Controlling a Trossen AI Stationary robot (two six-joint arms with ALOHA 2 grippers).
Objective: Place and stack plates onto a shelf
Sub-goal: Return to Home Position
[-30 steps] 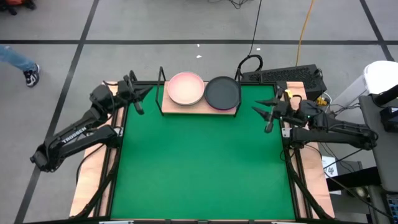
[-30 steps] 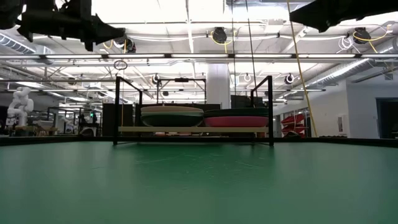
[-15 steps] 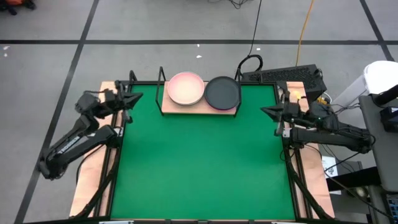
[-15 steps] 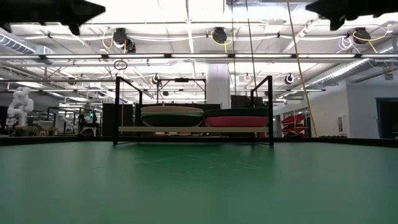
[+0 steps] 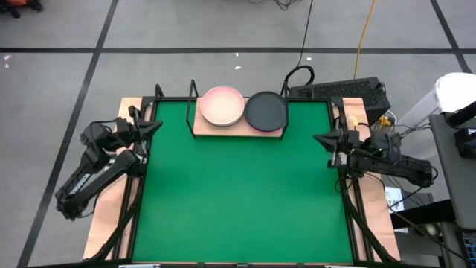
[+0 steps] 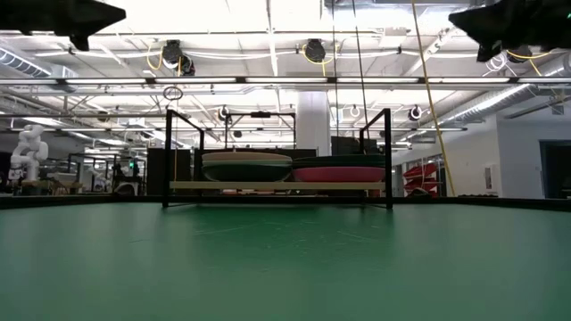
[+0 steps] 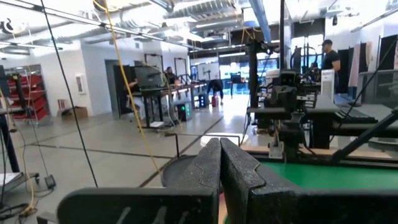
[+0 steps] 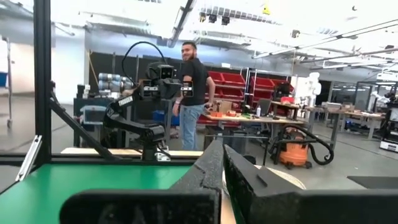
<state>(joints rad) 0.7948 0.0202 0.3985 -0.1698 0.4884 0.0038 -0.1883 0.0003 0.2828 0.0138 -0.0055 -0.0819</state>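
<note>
The shelf (image 5: 238, 123) stands at the far edge of the green mat (image 5: 238, 193), and two stacks of plates rest on its board. The left stack (image 5: 221, 106) has a pale pink plate on top, the right stack (image 5: 265, 111) a black one. In the low view, dark green shows under the pale top plate (image 6: 247, 166) and hot pink under the dark one (image 6: 339, 172). My left gripper (image 5: 155, 125) is shut and holds nothing, over the mat's left edge. My right gripper (image 5: 320, 138) is shut and holds nothing, over the right edge. Both sets of fingertips (image 7: 221, 152) (image 8: 222, 155) are pressed together.
A black frame rail (image 5: 338, 160) runs around the mat. A large black box and cables lie past the far right corner. People show in the room beyond the table, one of them (image 8: 194, 93) behind my left arm. The mat in front of the shelf is bare.
My right gripper has shut and drawn back toward the table's right edge, sinking a little. My left gripper, shut throughout, has pulled back from the shelf toward the table's left edge. The plates and the shelf have stayed put.
</note>
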